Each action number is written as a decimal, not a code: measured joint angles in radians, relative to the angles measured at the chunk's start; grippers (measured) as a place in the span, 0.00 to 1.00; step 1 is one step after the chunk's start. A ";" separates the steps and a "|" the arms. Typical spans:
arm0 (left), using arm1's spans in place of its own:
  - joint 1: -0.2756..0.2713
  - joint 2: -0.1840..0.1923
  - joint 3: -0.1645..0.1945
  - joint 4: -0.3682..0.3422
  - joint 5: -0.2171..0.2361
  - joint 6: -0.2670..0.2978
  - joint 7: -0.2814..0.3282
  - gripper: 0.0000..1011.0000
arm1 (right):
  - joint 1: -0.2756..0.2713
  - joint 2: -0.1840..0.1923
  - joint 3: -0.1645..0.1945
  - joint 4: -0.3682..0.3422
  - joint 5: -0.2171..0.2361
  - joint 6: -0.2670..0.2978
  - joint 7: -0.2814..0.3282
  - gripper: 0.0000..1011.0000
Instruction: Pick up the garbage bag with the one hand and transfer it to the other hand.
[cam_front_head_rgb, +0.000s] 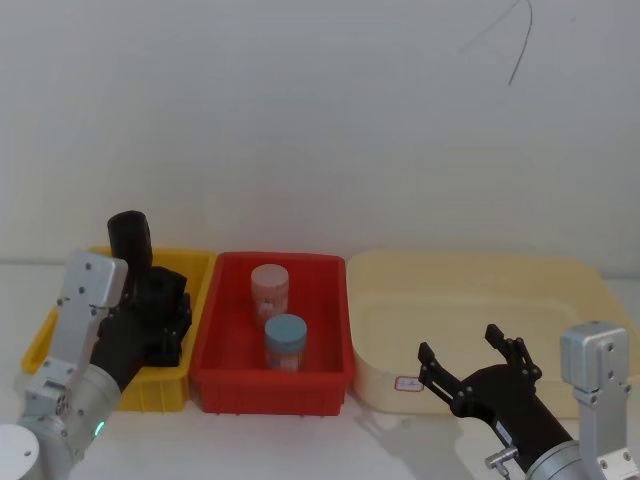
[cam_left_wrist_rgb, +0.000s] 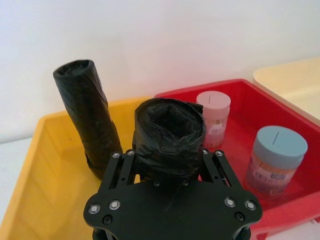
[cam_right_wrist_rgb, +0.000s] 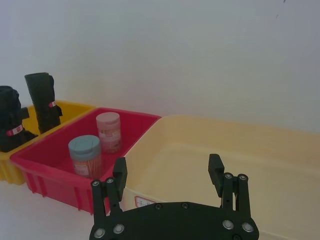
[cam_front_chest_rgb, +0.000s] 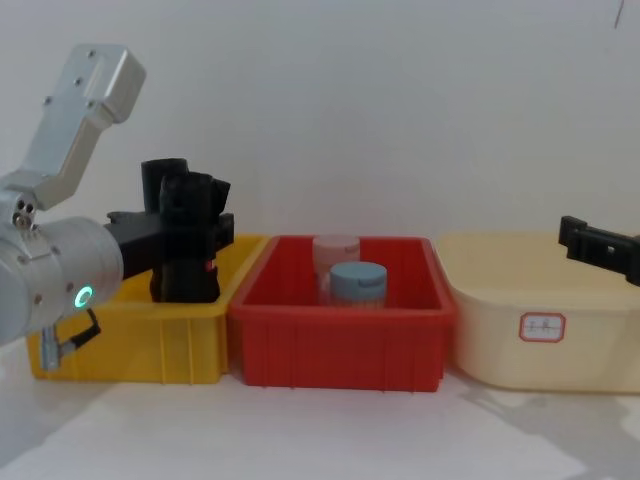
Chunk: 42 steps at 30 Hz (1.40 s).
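**Looks like a lab test bench**

Plain white wall (cam_front_chest_rgb: 400, 100), bare white table (cam_front_chest_rgb: 320, 440). Three plastic sorting bins stand side by side in a row: yellow bin (cam_front_chest_rgb: 130, 340), red bin (cam_front_chest_rgb: 340, 345), cream bin (cam_front_chest_rgb: 560, 370) with a small printed label on its front. Sample jars stand in the red one: pink-lidded jar (cam_front_head_rgb: 269, 289), blue-lidded jar (cam_front_head_rgb: 286, 341).

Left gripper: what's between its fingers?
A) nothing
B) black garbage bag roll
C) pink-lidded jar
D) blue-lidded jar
B: the left gripper has its fingers closed around the garbage bag, while the second roll stands free beside it.
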 joint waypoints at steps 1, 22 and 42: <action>-0.002 -0.002 -0.001 0.001 0.000 0.000 0.000 0.50 | 0.000 0.000 0.000 0.000 0.000 0.000 0.000 0.99; -0.050 -0.010 -0.045 -0.107 -0.082 0.010 -0.111 0.37 | 0.000 0.000 0.000 0.000 0.000 0.000 0.000 0.99; -0.135 -0.050 -0.012 -0.137 -0.237 0.076 -0.282 0.37 | 0.000 0.000 0.000 0.000 0.000 0.000 0.000 0.99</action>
